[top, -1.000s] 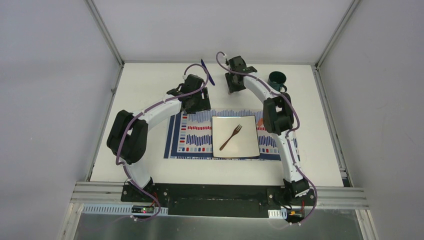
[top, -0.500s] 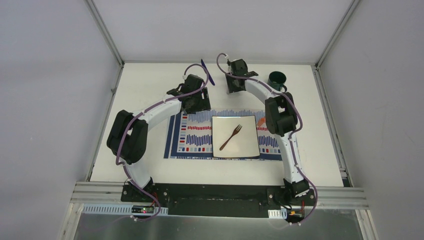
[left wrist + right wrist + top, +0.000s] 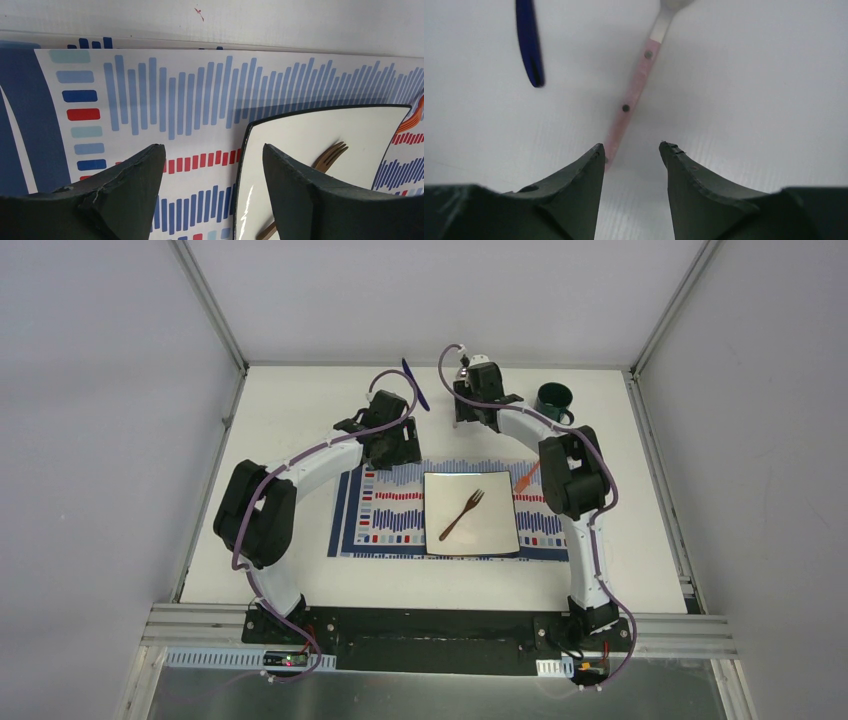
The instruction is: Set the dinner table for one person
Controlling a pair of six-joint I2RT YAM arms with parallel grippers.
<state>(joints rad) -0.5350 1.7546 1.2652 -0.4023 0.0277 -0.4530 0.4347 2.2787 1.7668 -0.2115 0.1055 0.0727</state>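
The dinner table (image 3: pixel 290 420) is a plain white tabletop. On it lies a striped placemat (image 3: pixel 385 515) with a square white plate (image 3: pixel 490 530) holding a brown fork (image 3: pixel 461 514). My left gripper (image 3: pixel 392 447) is open and empty over the placemat's far left part; in its wrist view (image 3: pixel 212 152) the plate's edge (image 3: pixel 245 165) lies between the fingers. My right gripper (image 3: pixel 465 412) is open at the far middle of the table. Its wrist view (image 3: pixel 630 147) shows a pink-handled utensil (image 3: pixel 636 87) lying just ahead, its near end beside the left fingertip (image 3: pixel 596 152).
A blue utensil (image 3: pixel 415 383) lies at the far middle, left of the right gripper, and shows in the right wrist view (image 3: pixel 529 42). A dark green mug (image 3: pixel 554 400) stands at the far right. An orange utensil (image 3: pixel 524 480) lies beside the plate's far right corner.
My right arm's elbow has swung to the right, uncovering the orange utensil, and the right gripper has risen slightly and turned. The left arm has not moved.
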